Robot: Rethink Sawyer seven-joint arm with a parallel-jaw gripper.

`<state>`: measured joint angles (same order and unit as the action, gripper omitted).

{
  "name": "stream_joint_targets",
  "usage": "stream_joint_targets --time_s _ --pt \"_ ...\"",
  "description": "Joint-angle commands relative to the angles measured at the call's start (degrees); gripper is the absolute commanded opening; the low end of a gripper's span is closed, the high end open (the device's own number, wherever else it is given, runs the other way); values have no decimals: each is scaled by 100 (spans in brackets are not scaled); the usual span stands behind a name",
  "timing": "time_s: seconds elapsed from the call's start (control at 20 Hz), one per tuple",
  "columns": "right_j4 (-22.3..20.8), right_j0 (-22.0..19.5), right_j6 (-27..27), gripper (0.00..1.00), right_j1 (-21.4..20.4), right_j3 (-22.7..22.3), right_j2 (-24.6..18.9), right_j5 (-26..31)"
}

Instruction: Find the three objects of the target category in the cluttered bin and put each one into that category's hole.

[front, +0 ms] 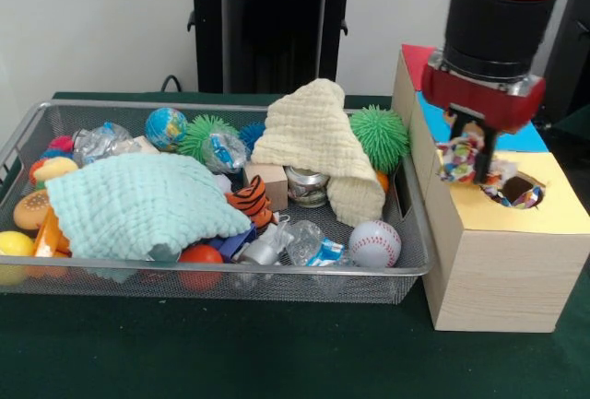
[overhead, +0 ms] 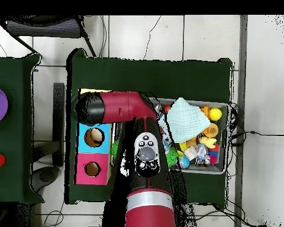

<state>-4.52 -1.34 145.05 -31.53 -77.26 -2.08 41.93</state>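
Observation:
My gripper [front: 468, 161] hangs over the yellow-topped wood box [front: 553, 210] to the right of the bin [front: 230, 271]. It is shut on a polka-dot fabric piece [front: 456, 159], held just above and left of the round hole [front: 510, 189]. Another polka-dot piece [front: 527, 198] shows inside the hole. No other polka-dot piece shows in the bin. In the overhead view the arm [overhead: 118, 107] covers the yellow box and the gripper.
The bin holds a mint-green waffle cloth [front: 138, 205], a cream waffle cloth [front: 318, 141], a baseball [front: 374, 243], a green spiky ball [front: 379, 136], a globe ball [front: 166, 127] and a tiger toy [front: 249, 201]. Blue-topped [overhead: 93, 137] and red-topped [overhead: 92, 169] boxes adjoin the yellow one.

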Motion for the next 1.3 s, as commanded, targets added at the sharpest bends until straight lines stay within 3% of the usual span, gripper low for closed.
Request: stream_joint_targets --time_s 0.05,0.5,0.7,0.75,1.3 --pt "370 306 1295 0 612 686 96 420" --pt "688 479 1202 0 995 638 225 132" --pt "647 515 947 0 1050 696 320 387" --pt "680 539 900 100 1068 720 363 477" --pt "673 661 819 100 1229 1084 560 857"
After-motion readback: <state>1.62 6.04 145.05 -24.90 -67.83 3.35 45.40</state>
